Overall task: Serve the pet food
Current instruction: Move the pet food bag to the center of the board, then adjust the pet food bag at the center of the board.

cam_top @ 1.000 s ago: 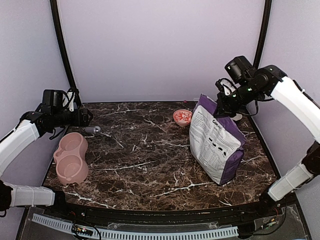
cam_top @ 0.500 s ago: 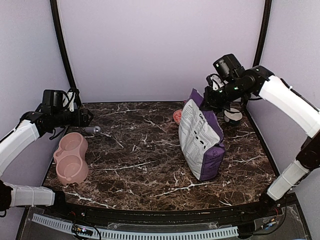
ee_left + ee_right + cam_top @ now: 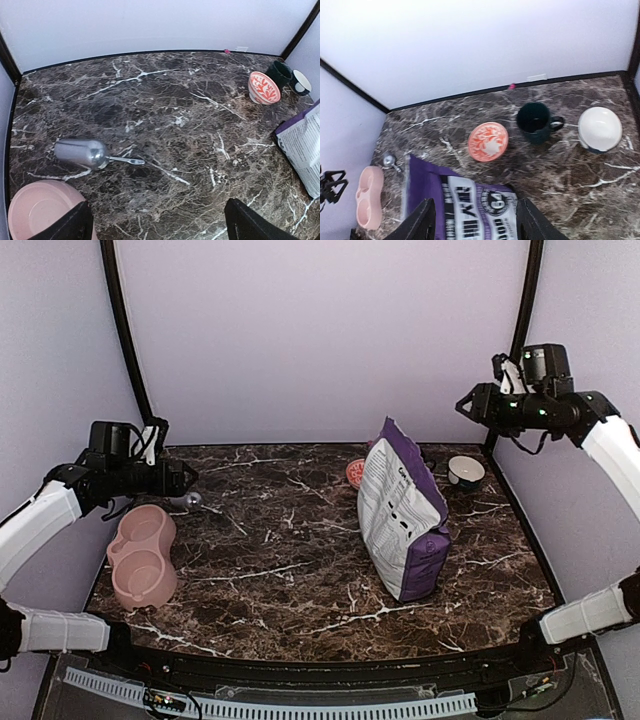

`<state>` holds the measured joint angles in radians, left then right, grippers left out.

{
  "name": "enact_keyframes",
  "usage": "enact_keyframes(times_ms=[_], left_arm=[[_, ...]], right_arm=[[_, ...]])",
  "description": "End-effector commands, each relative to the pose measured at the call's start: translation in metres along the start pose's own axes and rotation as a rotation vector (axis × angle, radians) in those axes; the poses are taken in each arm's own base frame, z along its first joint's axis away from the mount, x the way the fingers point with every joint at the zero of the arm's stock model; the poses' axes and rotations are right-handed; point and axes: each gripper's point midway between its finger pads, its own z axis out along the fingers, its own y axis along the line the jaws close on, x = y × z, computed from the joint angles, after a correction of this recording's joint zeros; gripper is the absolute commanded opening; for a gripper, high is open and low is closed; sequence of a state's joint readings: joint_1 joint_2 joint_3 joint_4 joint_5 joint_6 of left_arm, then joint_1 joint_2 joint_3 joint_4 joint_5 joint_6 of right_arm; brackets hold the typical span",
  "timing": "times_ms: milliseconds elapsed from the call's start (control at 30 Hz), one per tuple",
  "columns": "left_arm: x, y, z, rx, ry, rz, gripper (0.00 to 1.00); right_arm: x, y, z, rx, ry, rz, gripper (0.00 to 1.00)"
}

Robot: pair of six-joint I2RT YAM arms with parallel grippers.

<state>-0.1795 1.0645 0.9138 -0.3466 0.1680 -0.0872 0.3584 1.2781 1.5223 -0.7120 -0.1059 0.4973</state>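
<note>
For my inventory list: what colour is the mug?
Dark green; the mug shows best in the right wrist view.

So the food bag (image 3: 402, 515) stands upright on the table (image 3: 290, 580), a bit right of centre. Over at the left edge sits the double bowl (image 3: 143, 555), its two cups lined up front to back. The scoop (image 3: 186, 500) lies just behind it, handle pointing right. Along the back, left to right, you get a small bowl (image 3: 362, 473) just behind the bag, a mug (image 3: 536, 122), then the corner bowl (image 3: 466, 472). The left gripper (image 3: 190, 478) hangs near the scoop, and the right gripper (image 3: 466, 406) is high over the back right corner.
</note>
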Motion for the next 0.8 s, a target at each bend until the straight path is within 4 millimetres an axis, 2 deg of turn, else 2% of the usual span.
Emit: enact_keyframes(times_ms=[0,133,233,367,467,600,767], left_arm=[[-0.003,-0.031,0.007,0.120,-0.005,0.022,0.94],[0.002,-0.063,0.016,0.170,0.041,0.065,0.94],[0.010,-0.093,0.022,0.225,0.076,0.098,0.94],[0.016,-0.135,0.028,0.317,0.103,0.119,0.94],[0.016,-0.162,0.035,0.367,0.107,0.129,0.93],[0.016,-0.199,0.045,0.418,0.135,0.129,0.92],[0.005,-0.241,0.045,0.487,0.131,0.119,0.90]], right_arm=[[0.006,-0.051,0.003,0.094,-0.034,-0.035,0.56],[0.048,-0.099,0.026,0.196,0.038,0.015,0.56],[0.094,-0.119,0.045,0.206,0.135,0.043,0.55],[0.155,-0.130,0.064,0.161,0.299,0.078,0.53],[0.195,-0.141,0.070,0.166,0.406,0.101,0.53],[0.230,-0.146,0.076,0.152,0.483,0.129,0.52],[0.259,-0.131,0.085,0.094,0.551,0.135,0.52]])
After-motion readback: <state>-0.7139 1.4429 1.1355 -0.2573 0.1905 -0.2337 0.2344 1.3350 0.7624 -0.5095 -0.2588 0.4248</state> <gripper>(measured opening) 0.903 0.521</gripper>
